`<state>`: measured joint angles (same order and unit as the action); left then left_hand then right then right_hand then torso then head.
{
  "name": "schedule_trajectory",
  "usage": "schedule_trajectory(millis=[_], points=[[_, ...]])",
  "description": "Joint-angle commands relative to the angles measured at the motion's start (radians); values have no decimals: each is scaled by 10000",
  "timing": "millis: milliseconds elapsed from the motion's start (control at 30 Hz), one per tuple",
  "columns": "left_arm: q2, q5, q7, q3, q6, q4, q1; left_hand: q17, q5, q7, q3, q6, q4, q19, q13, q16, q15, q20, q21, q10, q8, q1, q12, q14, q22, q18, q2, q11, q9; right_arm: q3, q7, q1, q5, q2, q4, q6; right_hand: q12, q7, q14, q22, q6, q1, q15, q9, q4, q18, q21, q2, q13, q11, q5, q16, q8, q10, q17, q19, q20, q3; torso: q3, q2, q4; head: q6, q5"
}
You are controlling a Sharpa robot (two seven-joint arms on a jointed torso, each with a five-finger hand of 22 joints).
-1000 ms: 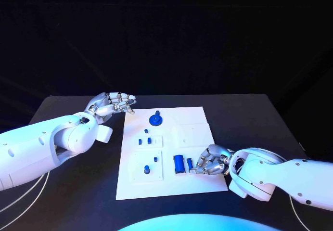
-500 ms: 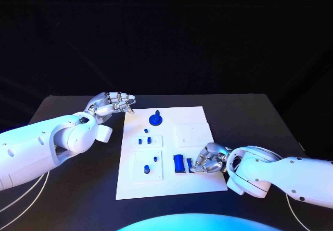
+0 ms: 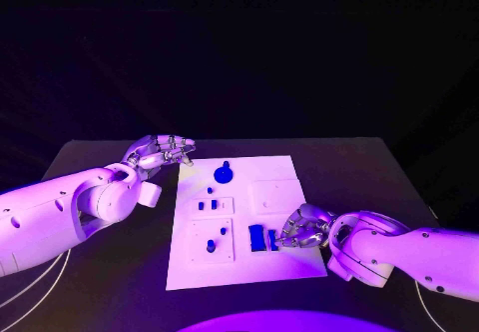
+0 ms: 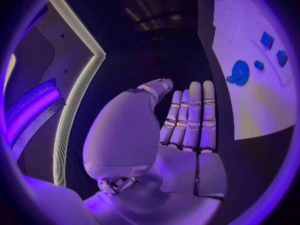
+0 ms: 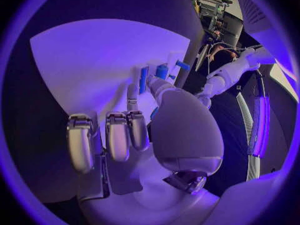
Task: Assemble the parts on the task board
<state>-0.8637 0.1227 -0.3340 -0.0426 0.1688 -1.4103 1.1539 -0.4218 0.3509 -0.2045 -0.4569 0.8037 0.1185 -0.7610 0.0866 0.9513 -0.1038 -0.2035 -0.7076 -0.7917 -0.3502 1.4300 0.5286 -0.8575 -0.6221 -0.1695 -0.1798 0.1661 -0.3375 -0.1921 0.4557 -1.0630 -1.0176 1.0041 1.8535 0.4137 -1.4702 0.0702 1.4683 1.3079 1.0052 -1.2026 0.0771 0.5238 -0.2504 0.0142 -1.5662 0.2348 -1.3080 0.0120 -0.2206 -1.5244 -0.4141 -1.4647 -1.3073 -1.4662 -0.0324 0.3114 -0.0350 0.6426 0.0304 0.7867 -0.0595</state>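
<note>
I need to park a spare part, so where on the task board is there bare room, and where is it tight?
Bare room: the task board's near strip below the recessed panels, and its far right corner beside the round blue part. Tight: the near right edge, where the right hand sits at the blue block, and the far left corner by the left hand.

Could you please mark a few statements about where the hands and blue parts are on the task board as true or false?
1. The right hand is at the blue parts near the task board's right front. True.
2. The left hand is holding a blue part. False: it holds nothing, with its fingers apart, beside the board's far left corner.
3. A round blue part lies near the board's far edge. True.
4. The task board hangs over the table's front edge. False: it lies wholly on the black table.
5. Both hands are over the same blue part. False: they are at opposite ends of the board.
</note>
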Motion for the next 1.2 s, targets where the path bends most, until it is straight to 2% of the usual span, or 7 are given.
schedule_trajectory(millis=[33,567,967,1000,1033,1067,1200], points=[[17,-117,-194,6,-77,-46,-9,-7,37,-128,-55,-84,5,84,-13,62,-12,-9,9,87,-44,-4,44,87,-14,-72,-8,17,13,27,-1384,-203,826,63,15,1001,114,96,741,2582,-209,105,-119,-28,-100,-107,115,-5,-1978,-138,-5,74,149,-541,-1193,-993,-70,-221,-23,-17,-7,-90,-12],[511,-1334,-1190,5,1100,579,-26,1309,-66,-126,188,-333,862,550,-236,-2523,-396,-655,2940,-208,-173,-155,-432,1188,1853,-116,-311,127,236,185,-7435,-1073,5948,-1300,-3715,1475,7383,741,-1537,-561,-1531,-1383,-665,-47,199,1402,9020,-428,2817,-739,370,3829,700,4193,4423,2269,-602,-108,-240,-388,11,-929,25],[1558,-2066,-2028,19,1995,2015,-224,2508,-69,295,374,-486,1073,865,-245,-6563,-906,-868,5744,-958,819,67,-3569,1323,3963,238,-263,452,1123,352,-9188,-1068,8359,-2863,-7124,275,12036,1312,-4598,-5707,-1841,-1577,-1652,-1144,403,1693,14906,-82,9515,-1547,829,10759,1478,4645,8810,4338,-1612,1592,-115,-588,30,-1684,210],[1426,-1555,-1362,8,1456,1866,-194,4218,-3509,2045,4569,-8037,-1185,7610,-866,-9513,1038,2035,7076,7917,3502,-4268,-5286,8575,6221,1695,1798,-1661,3375,345,-8016,-1098,7023,-2720,-6830,1088,14702,-702,-7628,-13079,-10052,2449,-771,-5238,2504,-142,15662,-2348,13080,-120,2206,15244,4141,14647,13073,7437,324,-3114,-189,-546,30,-1473,136],[1421,-1552,-1367,11,1495,1837,-201,4218,-3509,2045,4569,-8037,-1185,7610,-866,-9513,1038,2035,7076,7917,3502,-4525,-5286,8575,6221,1695,1798,-1661,3375,360,-8033,-1086,7053,-2715,-6790,1112,14702,-702,-14683,-13079,-10052,2755,-771,-5238,2504,-142,15662,-2348,13080,-120,2206,15244,4141,14647,13073,7656,324,-3114,-170,-562,18,-1487,153],[1414,-1548,-1372,16,1547,1797,-210,4218,-3509,2045,4569,-8037,-1185,7610,-866,-9513,1038,2035,7076,7917,3502,-4850,-5286,8575,6221,1695,1798,-1661,3375,381,-8055,-1070,7094,-2709,-6739,1144,14702,-702,-14683,-13079,-10052,3069,-771,-5238,2504,-142,15662,-2348,13080,-120,2206,15244,4141,14647,13073,14662,324,-3114,-144,-583,2,-1506,175],[1362,-1519,-1416,53,1951,1490,-285,4218,-3509,2045,4569,-8037,-1185,7610,-866,-9513,1038,2035,7076,7917,3502,-6296,-5286,8575,6221,1695,1798,-1661,3375,540,-8231,-946,7413,-2661,-6335,1394,14702,-702,-14683,-13079,-10052,4434,-771,-5238,2504,-142,15662,-2348,13080,-120,2206,15244,4141,14647,13073,14662,324,-3114,58,-747,-123,-1654,347]])
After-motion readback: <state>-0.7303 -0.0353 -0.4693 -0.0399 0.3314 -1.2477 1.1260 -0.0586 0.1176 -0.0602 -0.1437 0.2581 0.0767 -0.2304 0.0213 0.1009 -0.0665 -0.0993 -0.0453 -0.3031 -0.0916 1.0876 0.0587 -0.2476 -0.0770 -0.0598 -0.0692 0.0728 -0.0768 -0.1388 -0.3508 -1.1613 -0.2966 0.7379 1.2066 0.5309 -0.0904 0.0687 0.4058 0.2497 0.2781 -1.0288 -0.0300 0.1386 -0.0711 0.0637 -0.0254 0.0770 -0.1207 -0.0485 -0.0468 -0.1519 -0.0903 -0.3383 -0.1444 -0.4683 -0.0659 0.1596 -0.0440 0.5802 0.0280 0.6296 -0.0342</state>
